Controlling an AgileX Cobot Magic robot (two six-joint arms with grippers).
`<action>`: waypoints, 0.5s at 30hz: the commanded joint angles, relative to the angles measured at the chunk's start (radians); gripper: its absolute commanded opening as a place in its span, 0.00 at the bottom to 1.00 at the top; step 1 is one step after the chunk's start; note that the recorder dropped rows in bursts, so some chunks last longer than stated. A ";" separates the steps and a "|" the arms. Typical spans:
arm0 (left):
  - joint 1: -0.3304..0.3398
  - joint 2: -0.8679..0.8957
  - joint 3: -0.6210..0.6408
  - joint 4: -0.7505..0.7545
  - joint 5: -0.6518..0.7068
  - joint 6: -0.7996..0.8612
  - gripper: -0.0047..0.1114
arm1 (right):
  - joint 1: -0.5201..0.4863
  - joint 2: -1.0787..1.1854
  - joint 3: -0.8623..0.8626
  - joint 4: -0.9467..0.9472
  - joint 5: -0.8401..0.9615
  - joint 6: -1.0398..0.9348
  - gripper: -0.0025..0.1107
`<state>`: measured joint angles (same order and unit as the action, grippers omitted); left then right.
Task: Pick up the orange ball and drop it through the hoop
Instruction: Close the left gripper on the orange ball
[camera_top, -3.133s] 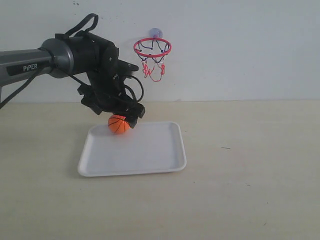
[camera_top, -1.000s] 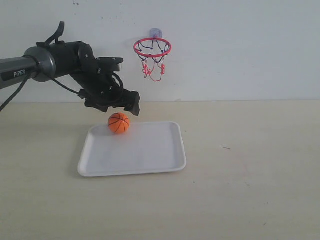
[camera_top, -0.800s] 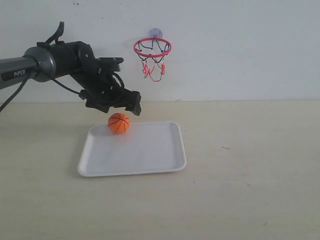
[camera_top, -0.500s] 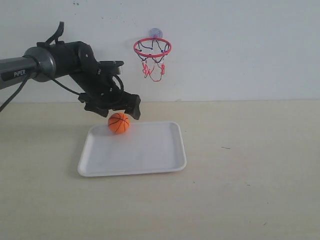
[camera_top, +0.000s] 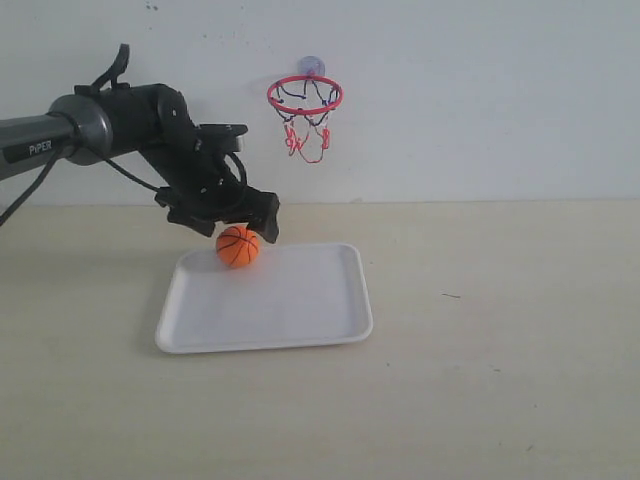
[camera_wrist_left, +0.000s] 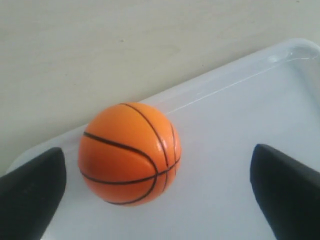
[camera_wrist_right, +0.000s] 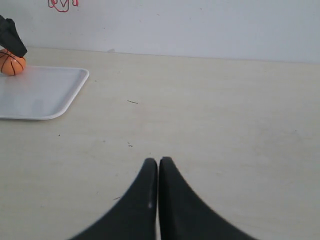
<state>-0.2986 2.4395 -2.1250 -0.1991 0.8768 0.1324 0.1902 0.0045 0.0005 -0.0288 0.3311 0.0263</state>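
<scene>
Exterior view: left hand (camera_top: 241, 229) lower

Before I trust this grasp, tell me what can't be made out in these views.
Exterior view: the right hand lies outside the frame.
Right wrist view: the hoop is cut by the top edge; only net strings show.
Left wrist view: most of the tray lies beyond the edges.

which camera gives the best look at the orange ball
The left wrist view: the orange ball looms large there, black seams sharp, sitting on the white tray between the open fingers. The exterior view shows it whole but small. The right wrist view shows it tiny at the picture's edge.
</scene>
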 joint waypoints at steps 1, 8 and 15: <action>-0.002 0.033 -0.004 0.005 0.004 -0.011 0.83 | 0.004 -0.005 0.000 -0.006 -0.007 -0.003 0.02; -0.002 0.033 -0.004 0.005 -0.037 -0.026 0.83 | 0.004 -0.005 0.000 -0.006 -0.007 -0.003 0.02; -0.002 0.033 -0.004 0.005 -0.026 -0.048 0.67 | 0.004 -0.005 0.000 -0.006 -0.007 -0.003 0.02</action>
<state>-0.2986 2.4776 -2.1250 -0.1991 0.8518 0.0967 0.1902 0.0045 0.0005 -0.0288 0.3311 0.0263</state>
